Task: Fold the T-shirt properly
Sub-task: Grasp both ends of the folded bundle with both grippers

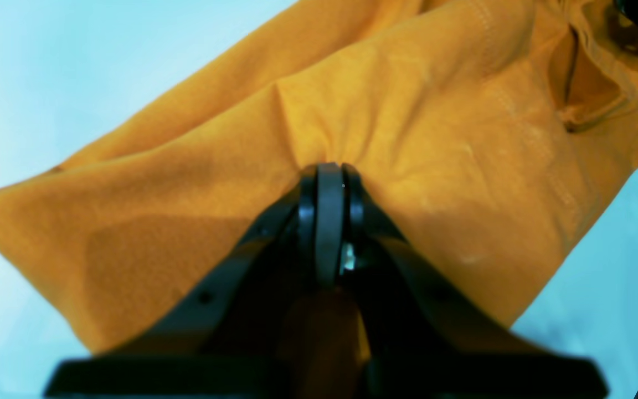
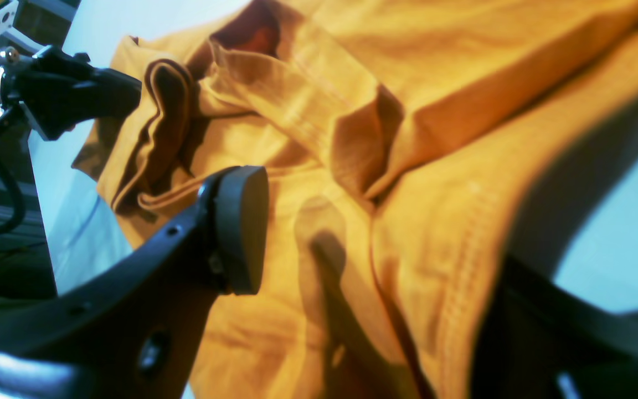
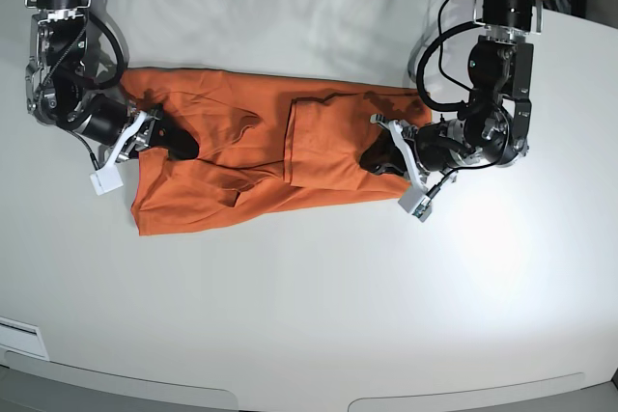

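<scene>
White desk [image 3: 319, 287] carries the orange T-shirt [image 3: 261, 166], spread wide above centre. At its 3 o'clock edge the left hand [image 1: 327, 172] is clamped on cloth; at 9 o'clock the right hand [image 2: 352, 233] stands apart over fabric.

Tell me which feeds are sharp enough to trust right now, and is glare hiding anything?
Base view: sharp, evenly lit, mild glare on the table, T-shirt fully readable. Left wrist view: soft focus, left claw pinched on fabric, bluish cast. Right wrist view: blurred, near fabric and right claw smeared, heavy shadows.
</scene>
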Controlling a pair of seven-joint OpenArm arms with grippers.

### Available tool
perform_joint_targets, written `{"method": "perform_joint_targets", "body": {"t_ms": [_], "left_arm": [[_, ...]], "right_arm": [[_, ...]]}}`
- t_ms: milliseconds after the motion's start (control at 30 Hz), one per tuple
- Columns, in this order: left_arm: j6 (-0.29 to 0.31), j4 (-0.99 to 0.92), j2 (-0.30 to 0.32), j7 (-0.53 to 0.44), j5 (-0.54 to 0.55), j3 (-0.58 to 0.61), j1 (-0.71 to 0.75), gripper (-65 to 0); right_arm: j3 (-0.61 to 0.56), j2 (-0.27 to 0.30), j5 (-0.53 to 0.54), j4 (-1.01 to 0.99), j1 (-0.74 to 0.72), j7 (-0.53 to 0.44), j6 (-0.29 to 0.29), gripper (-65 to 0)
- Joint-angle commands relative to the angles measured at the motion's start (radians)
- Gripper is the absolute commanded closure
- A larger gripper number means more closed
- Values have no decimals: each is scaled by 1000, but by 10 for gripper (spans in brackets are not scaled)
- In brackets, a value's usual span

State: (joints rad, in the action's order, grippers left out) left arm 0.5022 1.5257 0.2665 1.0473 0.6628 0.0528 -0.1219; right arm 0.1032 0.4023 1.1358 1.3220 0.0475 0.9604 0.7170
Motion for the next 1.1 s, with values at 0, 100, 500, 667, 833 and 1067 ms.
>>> {"method": "perform_joint_targets", "body": {"t_ms": [0,100,500,667,833,1067], "left_arm": [[0,7,8,31,-14,-1,-6,0],[0,7,8,31,-14,-1,-6,0],[0,7,8,31,-10,-1,-6,0],[1,7,8,31,4,-1,-6,0],[27,7,8,27,23,-1,-6,0],[92,10,8,67,244,-1,-45,0]], "right_arm": [[-7,2,-84,0,4,53,-19,-347],[-6,-20,-124,0,4,34,-19,-347],[-5,-26,-146,0,-14,-8,-19,-162],[-5,-26,-146,0,-14,-17,-19,-36],[-5,-26,-146,0,-15,-38,-19,0],[-5,-24,-172,2,-61,-14,-19,0]]}}
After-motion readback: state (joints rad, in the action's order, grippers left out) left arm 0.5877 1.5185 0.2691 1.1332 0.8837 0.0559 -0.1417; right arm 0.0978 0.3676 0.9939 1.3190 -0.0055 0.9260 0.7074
